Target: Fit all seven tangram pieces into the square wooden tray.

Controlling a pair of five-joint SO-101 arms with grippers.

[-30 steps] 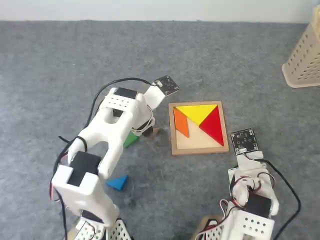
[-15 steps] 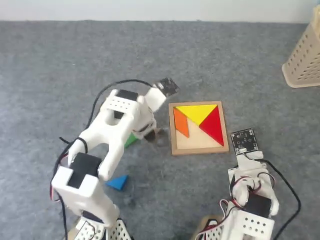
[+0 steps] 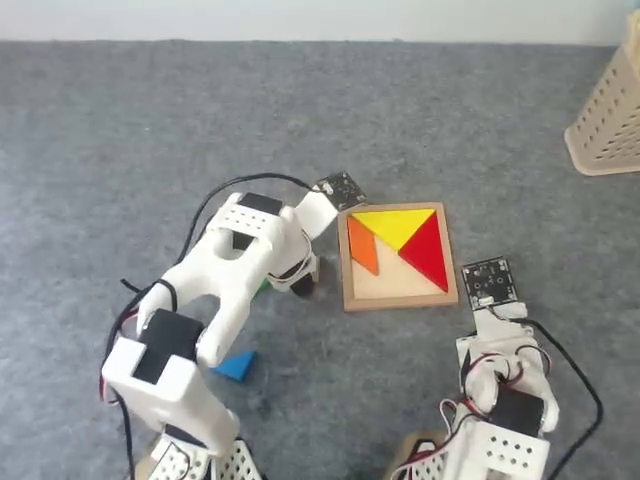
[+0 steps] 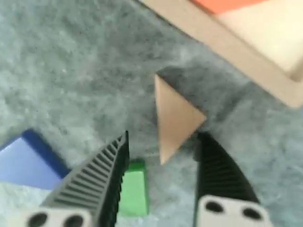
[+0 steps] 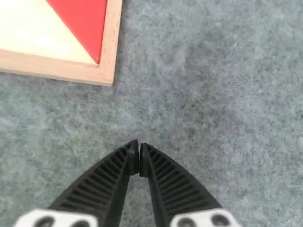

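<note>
The square wooden tray (image 3: pixel 349 262) holds a yellow triangle (image 3: pixel 396 225), a red triangle (image 3: pixel 429 252) and an orange parallelogram (image 3: pixel 362 244). My left gripper (image 4: pixel 163 139) is open just off the tray's left side, its fingers (image 4: pixel 102 175) either side of a small tan triangle (image 4: pixel 175 118) lying on the carpet. Beside it lie a green piece (image 4: pixel 133 193) and a dark blue piece (image 4: pixel 26 161). A light blue triangle (image 3: pixel 236 365) lies nearer the arm bases. My right gripper (image 5: pixel 138 153) is shut and empty over carpet, near the tray's corner (image 5: pixel 106 71).
Grey carpet covers the whole table. A cream perforated basket (image 3: pixel 610 110) stands at the far right. The left arm (image 3: pixel 225 270) hides most of the green piece in the high view. The right arm (image 3: pixel 497 380) sits near the front edge, below the tray.
The left arm has moved only slightly, and its fingers, open a little wider, now straddle the tan triangle. The right arm has not moved.
</note>
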